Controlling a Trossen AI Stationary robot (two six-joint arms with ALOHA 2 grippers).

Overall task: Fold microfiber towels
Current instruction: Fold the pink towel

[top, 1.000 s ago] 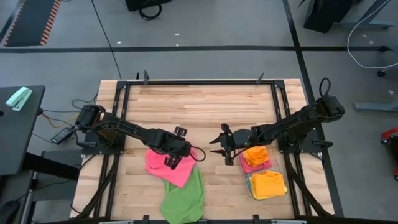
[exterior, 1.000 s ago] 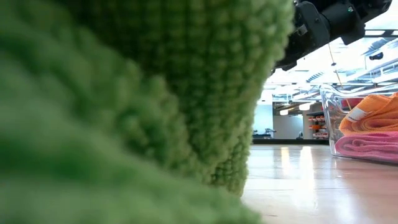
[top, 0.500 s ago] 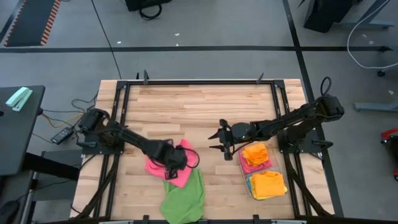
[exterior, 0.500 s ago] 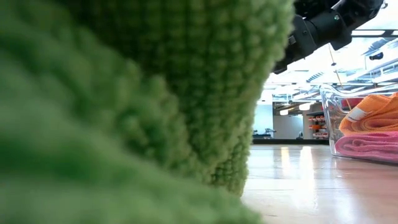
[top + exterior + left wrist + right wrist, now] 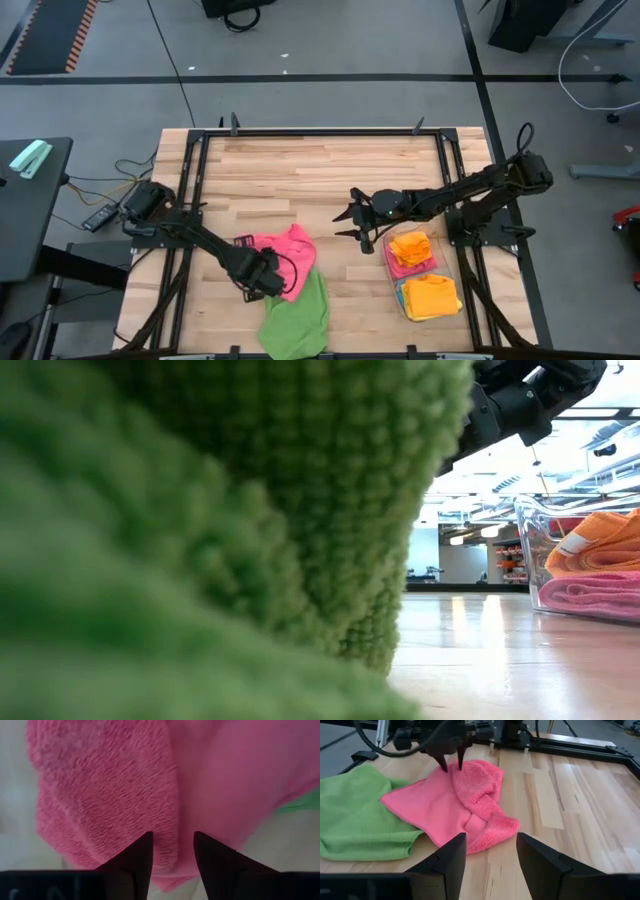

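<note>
A pink microfiber towel [image 5: 285,255] lies crumpled on the wooden table, one part doubled over into a thick ridge [image 5: 477,787]. Its near edge overlaps a green towel [image 5: 297,318] at the table's near edge. My left gripper [image 5: 262,283] points straight down over the pink towel's near-left part. It is open, with a fingertip on either side of a raised fold [image 5: 172,827]. My right gripper [image 5: 353,218] hovers open to the right of the pink towel, above the table, with nothing between its fingers [image 5: 491,837]. My left gripper comes from above with its fingers [image 5: 451,762] pointing down at the pink towel's left part. A fold of pink cloth [image 5: 172,845] lies between the open tips. I cannot tell whether the tips touch it.
A clear plastic bin [image 5: 392,290] at the near right holds folded towels, orange over pink [image 5: 410,250] and orange over yellow [image 5: 432,296]. The green towel fills most of the low view [image 5: 200,540]. Bare wood spreads across the far half of the table [image 5: 320,170].
My left gripper has moved toward the table's near-left across the pink towel, sinking a little and rolling about its own axis. The towel's far-right part, under it before, now lies uncovered. My right gripper has drifted slightly toward the far edge.
</note>
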